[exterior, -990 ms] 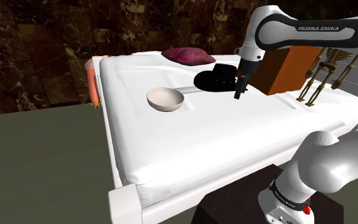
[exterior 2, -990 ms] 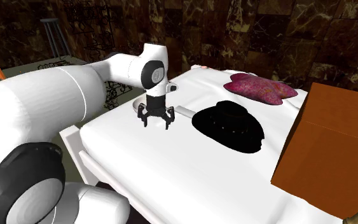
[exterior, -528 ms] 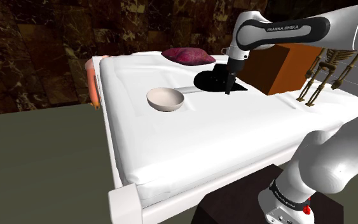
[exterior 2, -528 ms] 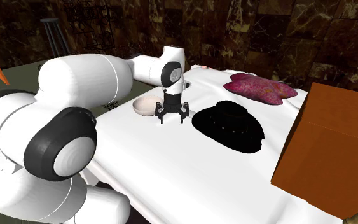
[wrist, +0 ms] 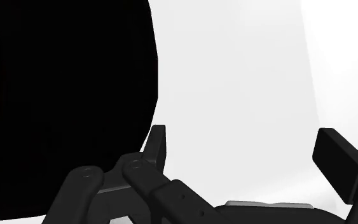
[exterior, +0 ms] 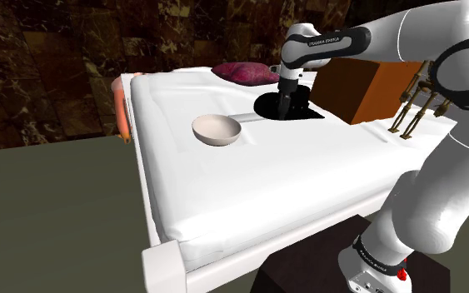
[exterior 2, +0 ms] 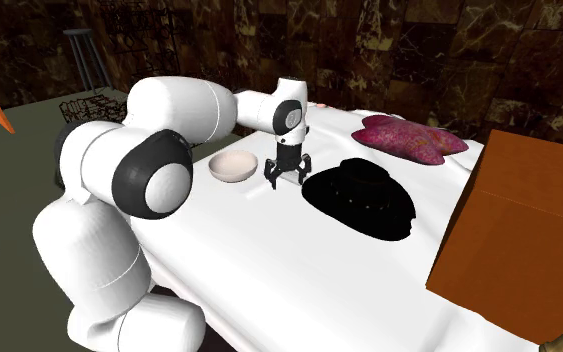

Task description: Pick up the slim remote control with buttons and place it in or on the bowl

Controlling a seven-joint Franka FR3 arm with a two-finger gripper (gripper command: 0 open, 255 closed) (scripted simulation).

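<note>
The step in hand was judged to be the approach to the remote control (exterior: 247, 116), which was not yet grasped. The gripper (exterior: 284, 112) was seen low over the white bed (exterior: 249, 183), at the edge of a black hat-like object (exterior: 266, 106). Its jaws were held apart. In the wrist view only bare white surface was seen between the fingers (wrist: 158, 143).

For a good grasp, it was judged that the gripper should be brought over the middle of the remote control. The fingers should be turned across its narrow width and not along its length. Because the thing lay flat on a surface that looked soft, the fingertips would probably have to be lowered close to the bed before being closed. The middle part was judged the safest place, since the bowl (exterior: 216, 133) was near one end and the black object was at the other. Care would be needed so that the black object was not caught or pushed.

The remote control was drawn as a slim, pale grey bar. It lay flat on the bed between the bowl and the black object. Its buttons could not be made out.
</note>
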